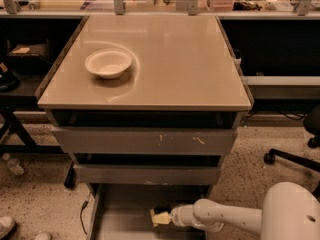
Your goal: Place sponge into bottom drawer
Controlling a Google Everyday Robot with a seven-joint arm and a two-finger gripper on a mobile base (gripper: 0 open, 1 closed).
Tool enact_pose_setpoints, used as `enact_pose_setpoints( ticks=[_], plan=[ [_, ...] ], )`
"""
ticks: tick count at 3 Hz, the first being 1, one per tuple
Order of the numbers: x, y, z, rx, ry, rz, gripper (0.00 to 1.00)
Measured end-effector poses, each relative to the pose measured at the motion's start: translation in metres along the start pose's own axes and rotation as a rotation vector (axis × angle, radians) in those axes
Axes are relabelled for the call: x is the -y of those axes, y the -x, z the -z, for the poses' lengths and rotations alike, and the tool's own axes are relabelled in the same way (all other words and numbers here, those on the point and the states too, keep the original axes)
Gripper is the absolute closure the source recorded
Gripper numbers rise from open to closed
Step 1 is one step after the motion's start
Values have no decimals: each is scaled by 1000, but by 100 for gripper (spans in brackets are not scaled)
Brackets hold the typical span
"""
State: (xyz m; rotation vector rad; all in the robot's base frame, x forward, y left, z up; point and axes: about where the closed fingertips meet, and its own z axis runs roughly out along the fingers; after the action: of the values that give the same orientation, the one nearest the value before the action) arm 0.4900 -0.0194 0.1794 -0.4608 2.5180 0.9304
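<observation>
The bottom drawer is pulled out at the foot of the grey cabinet, showing a flat grey floor and thin side rails. My white arm reaches in from the lower right. The gripper sits low over the drawer floor, near its middle right. It is opening at the sponge, a small yellow block with a dark top edge, just above or on the floor; I cannot tell whether it touches.
A white bowl stands on the beige cabinet top at left. The scratched-front drawer and the middle drawer are slightly out above the bottom one. An office chair base stands at right, a cable at left.
</observation>
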Motion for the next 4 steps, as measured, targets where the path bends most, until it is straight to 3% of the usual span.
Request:
enact_pose_setpoints(
  ticks=[2,3,4],
  plan=[
    [0,0,0,0,0,0,13],
    [0,0,0,0,0,0,0],
    [-6,-3,6,3,-4,-4,0]
  ],
)
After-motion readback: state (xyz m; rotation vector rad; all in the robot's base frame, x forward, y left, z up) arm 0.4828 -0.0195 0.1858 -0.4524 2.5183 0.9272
